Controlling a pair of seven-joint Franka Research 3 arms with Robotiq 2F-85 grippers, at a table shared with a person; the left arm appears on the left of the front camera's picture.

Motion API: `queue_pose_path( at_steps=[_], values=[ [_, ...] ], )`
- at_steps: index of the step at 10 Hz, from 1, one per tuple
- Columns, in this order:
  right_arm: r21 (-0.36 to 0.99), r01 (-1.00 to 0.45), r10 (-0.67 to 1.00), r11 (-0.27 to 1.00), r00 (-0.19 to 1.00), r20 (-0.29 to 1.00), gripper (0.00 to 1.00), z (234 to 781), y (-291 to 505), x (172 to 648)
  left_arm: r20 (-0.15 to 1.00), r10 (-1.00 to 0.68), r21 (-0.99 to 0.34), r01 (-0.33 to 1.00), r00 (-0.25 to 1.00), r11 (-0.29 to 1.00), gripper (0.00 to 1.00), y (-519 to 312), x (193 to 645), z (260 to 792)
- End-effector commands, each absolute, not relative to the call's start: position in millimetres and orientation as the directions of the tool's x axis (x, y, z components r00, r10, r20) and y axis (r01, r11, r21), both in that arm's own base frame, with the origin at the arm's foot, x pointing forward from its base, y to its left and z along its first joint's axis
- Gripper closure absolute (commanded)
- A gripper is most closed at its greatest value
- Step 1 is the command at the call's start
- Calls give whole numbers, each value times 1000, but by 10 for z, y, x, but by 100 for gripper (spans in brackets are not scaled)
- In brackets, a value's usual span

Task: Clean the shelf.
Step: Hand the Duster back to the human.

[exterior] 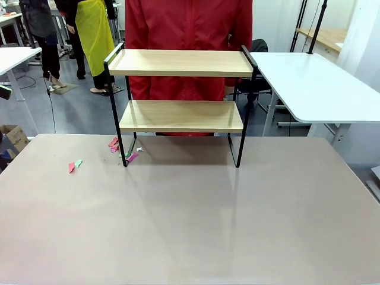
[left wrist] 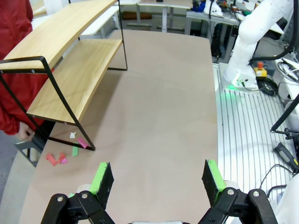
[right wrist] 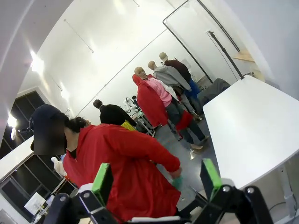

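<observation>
The shelf (exterior: 181, 116), two light wooden boards in a thin black frame, stands at the table's far edge, and both boards are bare. In the left wrist view the shelf (left wrist: 70, 70) runs up the left side. Small pink, red and green paper scraps (exterior: 122, 151) lie on the table by the shelf's left foot, with two more scraps (exterior: 74, 165) further left. My left gripper (left wrist: 158, 179) hangs open above the table, well short of the paper scraps (left wrist: 65, 154). My right gripper (right wrist: 158, 179) is open and points about level toward the person in red (right wrist: 126, 172).
The person in a red jacket (exterior: 187, 41) stands right behind the shelf. A white table (exterior: 314, 83) stands at the back right. The brown tabletop (exterior: 190, 219) stretches wide in front of the shelf. My right arm's white base (left wrist: 252, 42) stands beside the table.
</observation>
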State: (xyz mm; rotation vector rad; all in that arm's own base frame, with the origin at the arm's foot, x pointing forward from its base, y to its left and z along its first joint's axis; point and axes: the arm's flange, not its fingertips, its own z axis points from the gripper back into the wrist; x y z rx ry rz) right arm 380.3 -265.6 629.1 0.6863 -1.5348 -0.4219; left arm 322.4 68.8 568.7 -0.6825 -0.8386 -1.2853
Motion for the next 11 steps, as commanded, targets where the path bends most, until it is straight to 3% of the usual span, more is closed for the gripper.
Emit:
queue_pose_path(
  at_steps=[1,11],
  values=[
    [635,-164,-641,755,21,767,0,6278,-2623,3783,851,-522,30,987,57,158,0,683,3232,5701],
    [635,-164,-641,755,21,767,0,6278,-2623,3783,851,-522,30,987,57,158,0,683,3232,5701]
  ],
)
